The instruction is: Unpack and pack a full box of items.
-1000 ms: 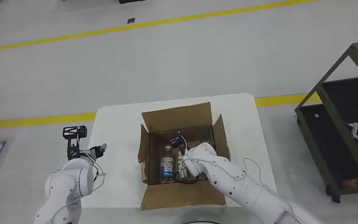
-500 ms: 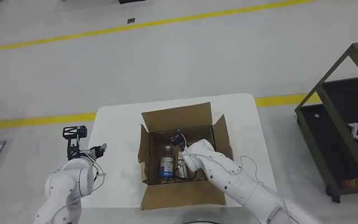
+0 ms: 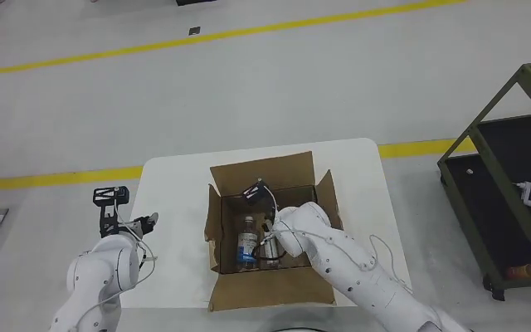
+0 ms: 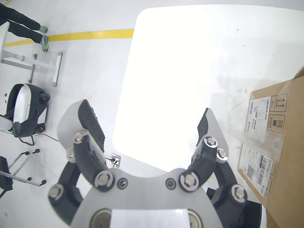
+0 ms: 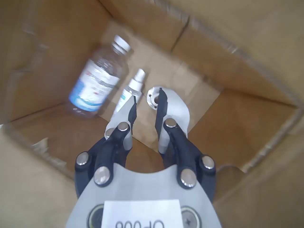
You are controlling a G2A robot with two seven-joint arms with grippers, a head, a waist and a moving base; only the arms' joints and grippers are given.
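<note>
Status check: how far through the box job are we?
Done: the box flaps are open. In hand: nothing yet; the right gripper is open inside the box beside the spray bottle. Remaining: that and the water bottle lie in the box; the left gripper is open over the table.

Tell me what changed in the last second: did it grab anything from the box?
The right gripper, down inside the cardboard box, turned its wrist toward the box's far wall. It grabbed nothing: its jaws stand slightly apart, empty, by the small spray bottle. The large clear bottle, the box and the left gripper, jaws wide open beside the table, stayed put.
</note>
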